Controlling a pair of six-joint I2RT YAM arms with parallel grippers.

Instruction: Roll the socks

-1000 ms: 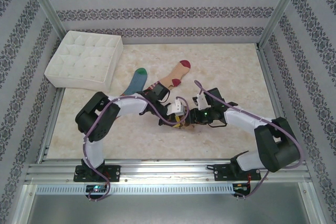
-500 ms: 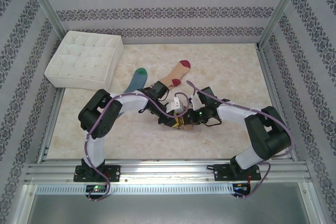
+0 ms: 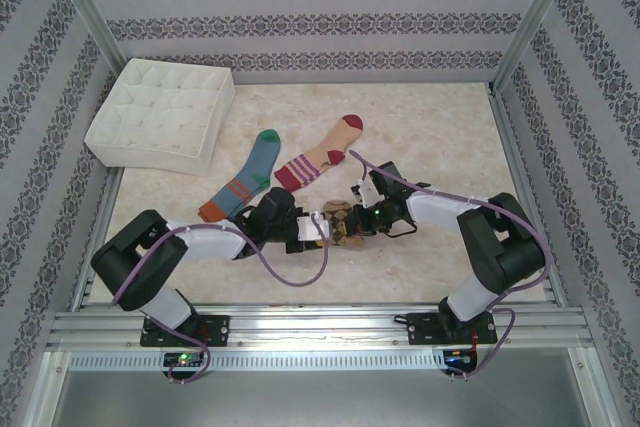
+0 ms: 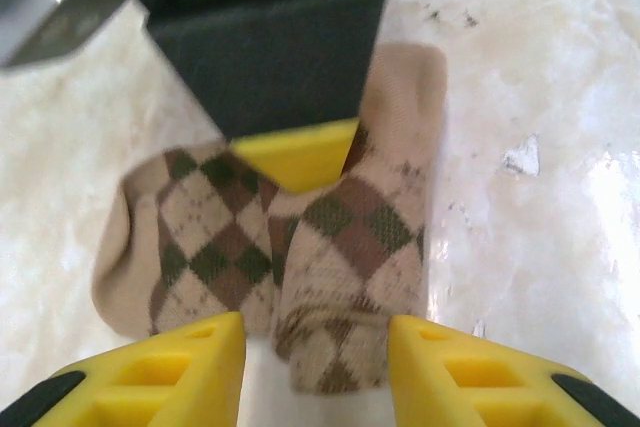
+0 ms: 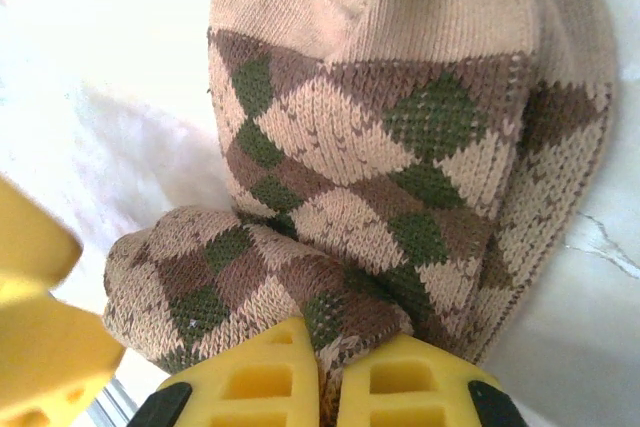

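The left gripper [image 4: 315, 337] is opening, jaws partway apart, at the half-rolled brown-tan argyle knit sock [image 5: 380, 167]; the right gripper [image 5: 330, 352] pinches its fold, roll likely unfinished.

Argyle sock [image 5: 380, 147] — coarse knitted cloth, matt and slightly fuzzy. Table [image 4: 520, 97] — smooth, glossy, marble-look surface. Left gripper [image 4: 315, 367] fingers [image 4: 170, 367]: smooth matt yellow plastic. Box [image 3: 160, 112]: quilted white fabric.

The blue sock [image 3: 243, 179] and tan sock [image 3: 320, 157] lie flat, toes toward one o'clock, with the argyle sock [image 5: 380, 137] folded at the tan one's five o'clock.
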